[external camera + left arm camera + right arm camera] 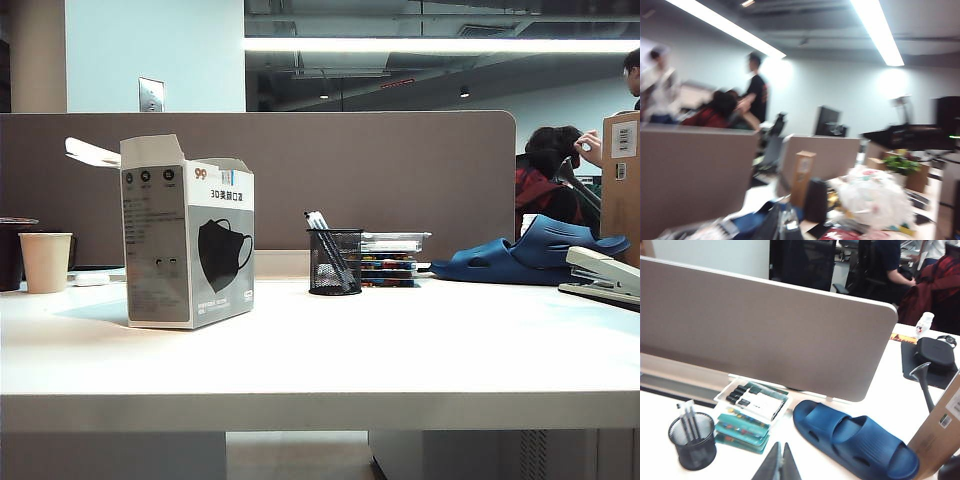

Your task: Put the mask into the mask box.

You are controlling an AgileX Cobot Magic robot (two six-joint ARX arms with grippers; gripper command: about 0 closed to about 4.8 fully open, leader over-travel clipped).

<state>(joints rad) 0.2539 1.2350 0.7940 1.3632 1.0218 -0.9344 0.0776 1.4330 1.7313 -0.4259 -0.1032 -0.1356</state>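
**Mask not in sight, box standing open, both claws empty**

You cannot see the loose mask in any view, so whether it is inside the box cannot be told. The mask box (190, 245), a tall white and grey card carton with a printed mask picture, stands upright on the left of the smooth white table (400, 350), top flaps raised.

Your right gripper (779, 462) hangs above the blue rubber slipper (855, 440) and wire-mesh pen cup (692, 440), fingers pressed together on nothing. Your left gripper (785, 225) is blurred and looks closed, aimed across the office.

Judging by this, you next need to find the mask.
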